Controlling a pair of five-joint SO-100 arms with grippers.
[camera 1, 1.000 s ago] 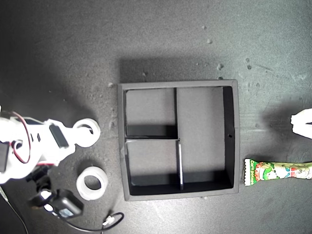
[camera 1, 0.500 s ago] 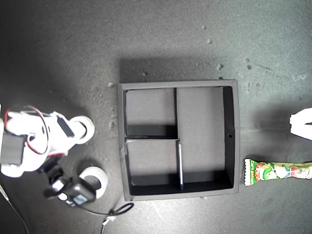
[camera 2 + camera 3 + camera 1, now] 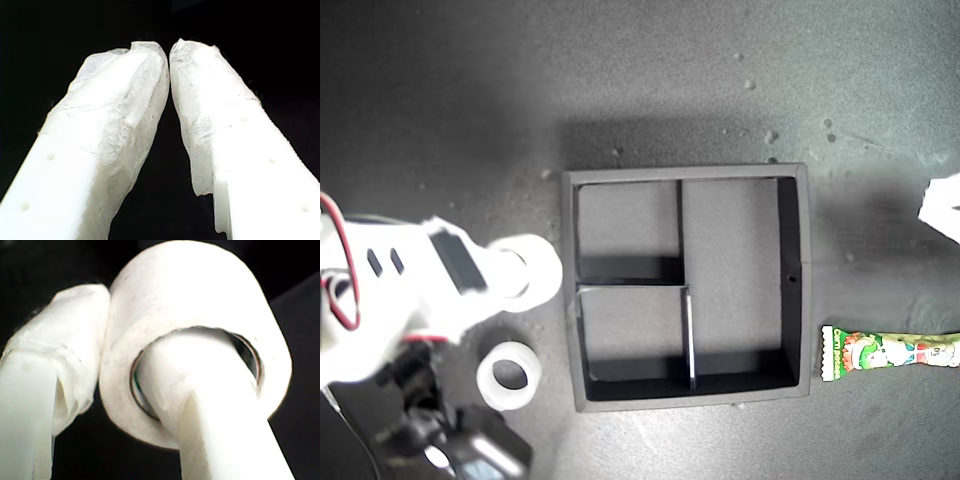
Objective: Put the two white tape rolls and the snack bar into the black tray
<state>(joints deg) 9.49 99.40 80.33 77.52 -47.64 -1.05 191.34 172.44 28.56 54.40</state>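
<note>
White tape wall sits pinched in my second gripper (image 3: 125, 390): one finger passes through the centre hole of the held tape roll (image 3: 200, 325), the other presses the outside, so the jaws are closed onto that wall. In the exterior view this roll (image 3: 525, 270) hangs just beside the black tray (image 3: 795, 290), off its outer wall on that view's left. My first gripper (image 3: 169, 55) has its wrapped tips nearly touching, with nothing between them; its surroundings are black, so I cannot place it for sure, though the white shape at the exterior view's right edge is probably it.

To do this step well, I judge the roll should travel across the near wall with height to spare, stop over one small compartment, and be lowered before the jaws part. The finger inside the hole could drag the roll on withdrawal, so a straight lift out seems wise.

The second tape roll (image 3: 507, 375) lies on the table near the tray's corner, apart from the held one and close under the arm's body, where a low swing could knock it. The snack bar (image 3: 890, 352) rests just beside the tray's opposite wall. All three compartments are bare; dividers stand as edges to clear.
</note>
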